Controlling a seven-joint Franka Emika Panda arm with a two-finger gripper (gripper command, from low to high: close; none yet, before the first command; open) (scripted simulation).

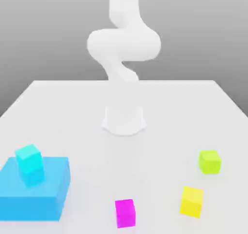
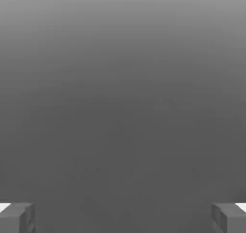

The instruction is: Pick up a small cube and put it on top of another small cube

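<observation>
On the table, a cyan cube sat atop a blue block at eight o'clock of the arm's base; magenta, yellow and green cubes lay between six and four. Gripper gaped wide, empty.

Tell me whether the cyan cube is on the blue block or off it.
On it: the cyan cube sits atop the blue block, near its back.
</observation>
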